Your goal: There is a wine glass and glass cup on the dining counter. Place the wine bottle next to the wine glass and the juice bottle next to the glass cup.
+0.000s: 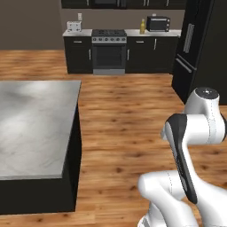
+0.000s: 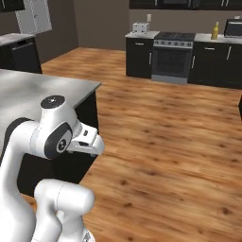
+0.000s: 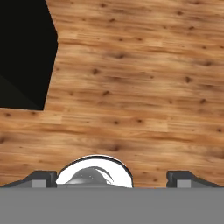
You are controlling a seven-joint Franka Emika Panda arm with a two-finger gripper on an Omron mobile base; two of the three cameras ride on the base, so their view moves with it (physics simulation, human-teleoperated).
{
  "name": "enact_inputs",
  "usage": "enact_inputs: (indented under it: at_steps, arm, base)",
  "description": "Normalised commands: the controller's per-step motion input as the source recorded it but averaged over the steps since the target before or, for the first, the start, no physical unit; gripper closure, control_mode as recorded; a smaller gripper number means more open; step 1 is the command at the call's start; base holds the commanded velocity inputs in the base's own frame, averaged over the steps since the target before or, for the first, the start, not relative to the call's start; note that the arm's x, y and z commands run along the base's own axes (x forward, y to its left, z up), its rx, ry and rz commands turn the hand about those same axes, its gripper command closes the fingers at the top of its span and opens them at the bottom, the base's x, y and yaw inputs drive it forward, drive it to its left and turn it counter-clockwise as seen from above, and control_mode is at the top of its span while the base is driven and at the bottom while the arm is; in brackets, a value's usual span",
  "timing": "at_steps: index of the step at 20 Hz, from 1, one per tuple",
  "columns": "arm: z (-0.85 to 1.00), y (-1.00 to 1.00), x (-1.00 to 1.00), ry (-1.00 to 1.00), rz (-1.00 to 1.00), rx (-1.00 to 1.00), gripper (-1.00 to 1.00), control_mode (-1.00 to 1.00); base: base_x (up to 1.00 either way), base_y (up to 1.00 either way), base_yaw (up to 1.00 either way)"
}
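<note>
In the hand view my gripper (image 3: 113,179) is open, its two dark fingertips (image 3: 41,178) far apart with a white rounded shape showing between them, pointing down at the wooden floor. The dining counter (image 1: 31,128), marble-topped with a dark base, stands to the arm's left and is also seen as dining counter (image 2: 28,94). Across the room the yellow juice bottle (image 1: 142,26) stands on the back kitchen counter beside the microwave; it appears again as juice bottle (image 2: 215,30). My arm is folded close over its base, far from that bottle. The wine bottle, wine glass and glass cup are out of view.
A silver stove (image 1: 108,51) sits in the back kitchen counter, with a toaster (image 1: 73,26) to its left and a microwave (image 1: 158,23) to its right. A tall dark fridge (image 1: 199,48) stands on the right. Wooden floor (image 1: 133,115) stretches between the island and the kitchen.
</note>
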Motion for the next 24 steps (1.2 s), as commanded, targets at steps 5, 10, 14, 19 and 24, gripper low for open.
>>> enact_inputs:
  at_steps: [5,10,14,19,24]
  arm:
    - [0.0,0.0,0.0,0.0,0.0,0.0,-1.0,1.0]
    - [0.0,0.0,0.0,0.0,0.0,0.0,-1.0,1.0]
    - [0.0,0.0,0.0,0.0,0.0,0.0,-1.0,1.0]
    - [0.0,0.0,0.0,0.0,0.0,0.0,-1.0,1.0]
    - [0.0,0.0,0.0,0.0,0.0,0.0,-1.0,1.0]
  base:
    - [0.6,-0.54,0.0]
    - [0.54,-0.56,0.0]
    - [0.55,-0.55,0.0]
    - [0.61,-0.51,0.0]
    - [0.67,-0.47,0.0]
